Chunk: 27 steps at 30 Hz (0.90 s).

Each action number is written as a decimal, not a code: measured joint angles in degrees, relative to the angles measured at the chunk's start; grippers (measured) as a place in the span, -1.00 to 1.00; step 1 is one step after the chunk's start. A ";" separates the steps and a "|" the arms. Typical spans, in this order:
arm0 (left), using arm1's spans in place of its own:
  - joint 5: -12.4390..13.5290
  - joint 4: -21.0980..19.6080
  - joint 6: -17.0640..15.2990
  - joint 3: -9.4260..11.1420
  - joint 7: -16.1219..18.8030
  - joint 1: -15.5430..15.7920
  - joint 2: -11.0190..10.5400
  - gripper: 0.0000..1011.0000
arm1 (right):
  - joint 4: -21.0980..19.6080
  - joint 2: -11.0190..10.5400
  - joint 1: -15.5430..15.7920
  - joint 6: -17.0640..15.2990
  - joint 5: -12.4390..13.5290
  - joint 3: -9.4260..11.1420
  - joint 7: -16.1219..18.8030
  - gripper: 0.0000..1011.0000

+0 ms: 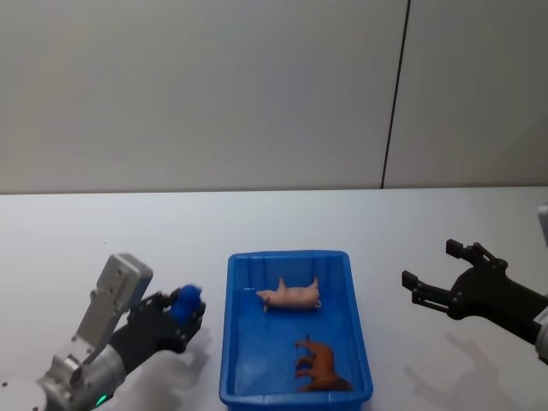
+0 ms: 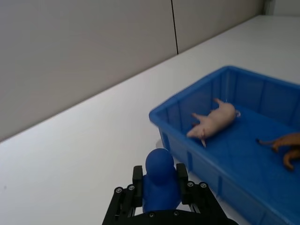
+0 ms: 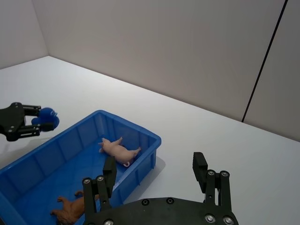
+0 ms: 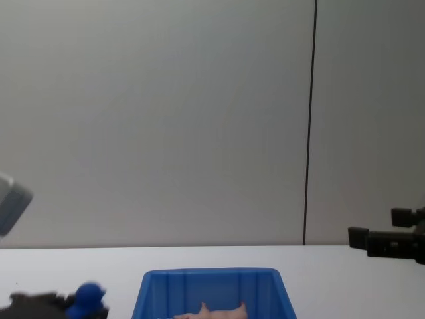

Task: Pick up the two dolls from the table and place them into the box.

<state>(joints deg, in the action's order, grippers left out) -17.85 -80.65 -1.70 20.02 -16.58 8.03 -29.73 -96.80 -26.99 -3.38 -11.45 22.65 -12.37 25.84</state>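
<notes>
The left claw [image 1: 175, 315], just left of the box [image 1: 355, 321], is clenched on a small blue figure [image 2: 161, 180]. A pink doll [image 1: 291, 296] and a brown one [image 1: 321, 366] lie inside. The right claw [image 1: 437, 274] hangs released over the desk [image 1: 103, 231] at right; next, I judge, carry the figure over the rim and let go.

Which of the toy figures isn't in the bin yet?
The blue figure, gripped by the left end effector left of the bin. The pink pig and brown animal already lie inside.
</notes>
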 joint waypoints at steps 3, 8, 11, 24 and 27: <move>0.72 -0.75 0.38 0.00 0.15 0.71 0.51 -0.15 | 0.00 0.00 0.00 0.00 0.00 0.00 0.00 0.98; 2.54 -2.10 1.20 0.39 0.21 2.85 2.18 -0.22 | 0.00 0.00 0.00 0.00 0.00 0.00 0.00 0.98; 3.73 -2.61 1.59 0.85 -0.01 4.15 3.51 -0.08 | 0.00 0.00 0.00 0.00 0.00 0.00 0.00 0.98; 6.35 -3.67 2.32 2.91 -1.19 7.89 8.03 0.75 | 0.00 0.00 0.00 0.00 0.00 0.00 0.00 0.98; 6.58 -4.10 2.41 3.16 -1.19 8.21 8.51 0.91 | 0.00 0.00 0.00 0.00 0.00 0.00 0.00 0.98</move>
<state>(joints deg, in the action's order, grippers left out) -11.27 -84.75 0.70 23.17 -17.77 16.24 -21.22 -96.80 -26.99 -3.38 -11.45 22.64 -12.37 25.84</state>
